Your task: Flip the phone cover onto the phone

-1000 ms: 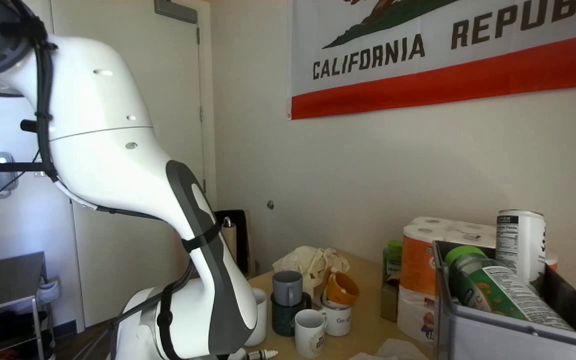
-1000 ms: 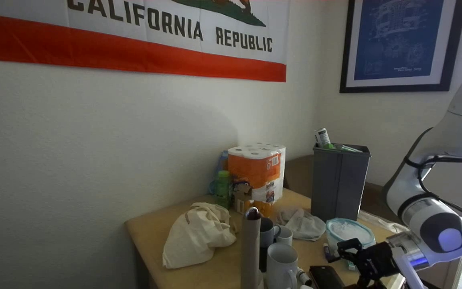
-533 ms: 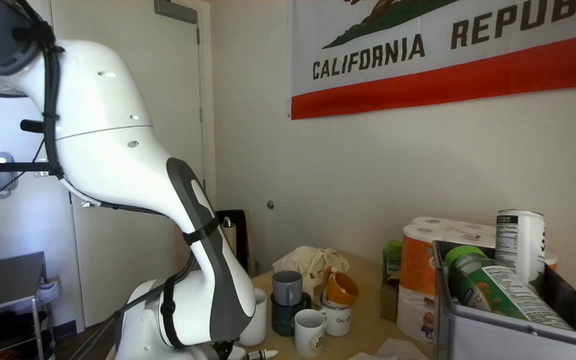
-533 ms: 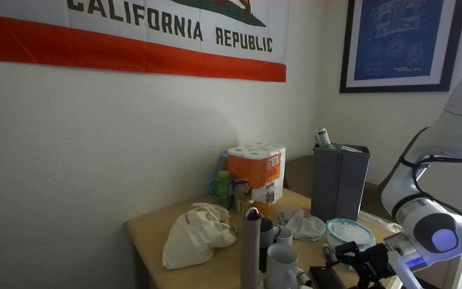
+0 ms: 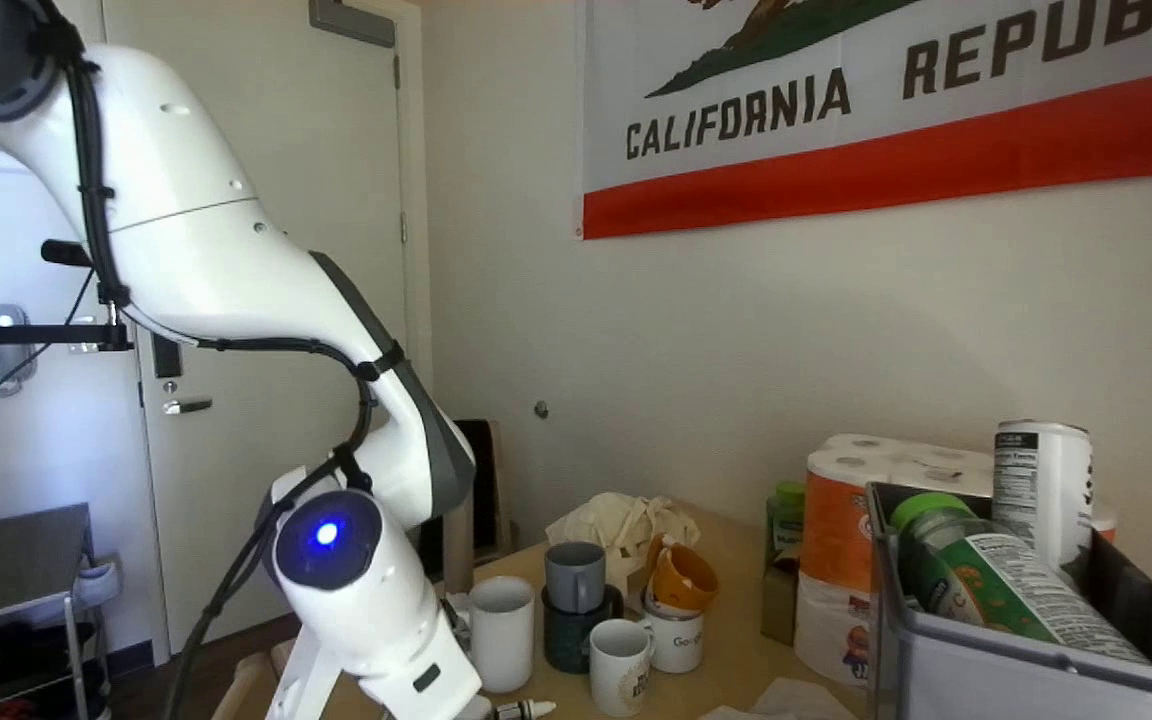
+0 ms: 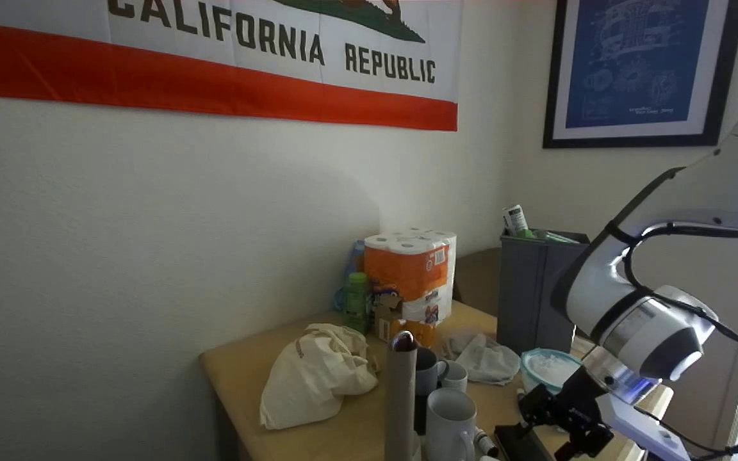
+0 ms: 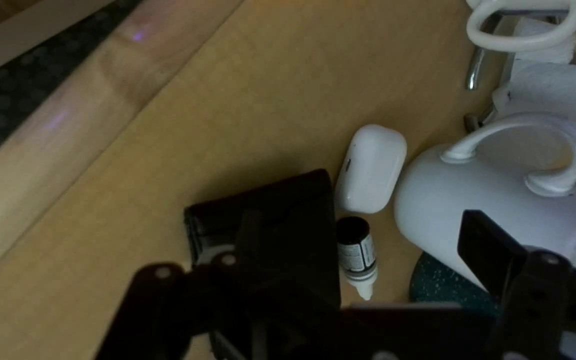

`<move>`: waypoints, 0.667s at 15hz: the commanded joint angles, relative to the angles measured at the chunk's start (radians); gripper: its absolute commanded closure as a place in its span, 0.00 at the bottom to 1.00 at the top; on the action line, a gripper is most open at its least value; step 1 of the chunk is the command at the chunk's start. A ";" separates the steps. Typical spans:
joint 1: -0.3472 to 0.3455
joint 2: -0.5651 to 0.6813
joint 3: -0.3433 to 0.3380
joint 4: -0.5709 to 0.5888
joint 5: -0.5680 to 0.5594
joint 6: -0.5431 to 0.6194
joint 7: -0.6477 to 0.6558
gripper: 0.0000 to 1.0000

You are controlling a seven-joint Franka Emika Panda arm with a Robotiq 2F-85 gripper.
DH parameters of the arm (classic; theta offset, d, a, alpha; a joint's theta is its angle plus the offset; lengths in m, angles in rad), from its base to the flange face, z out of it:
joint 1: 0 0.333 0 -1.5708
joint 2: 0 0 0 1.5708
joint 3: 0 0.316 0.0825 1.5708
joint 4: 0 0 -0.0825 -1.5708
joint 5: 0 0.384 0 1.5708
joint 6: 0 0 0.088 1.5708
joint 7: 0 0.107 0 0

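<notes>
The black folio phone cover lies flat on the wooden table, just beside the white earbud case and a dropper bottle on its side; lying flat, I'd say, gives it a firm base for being turned over. I can't make out a phone, nor whether the cover is folded back or closed: it's all black beneath the gripper, whose fingers are spread wide and grip nothing. One seems to hang over the cover, the other out toward the white mug, which stands upright. Whether the former touches anything, I can't tell. My guess is the arm leans low like this so a single finger can hook under the cover's edge and push it across, no pinch needed. The earbud case and bottle sit close enough, to my mind, to get knocked by that sweep.
</notes>
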 commanded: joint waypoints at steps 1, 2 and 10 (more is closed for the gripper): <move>0.040 -0.040 0.068 -0.019 -0.279 0.146 0.252 0.00; 0.045 -0.037 0.082 -0.023 -0.373 0.169 0.329 0.00; 0.187 -0.049 -0.117 -0.077 -1.132 0.155 0.897 0.00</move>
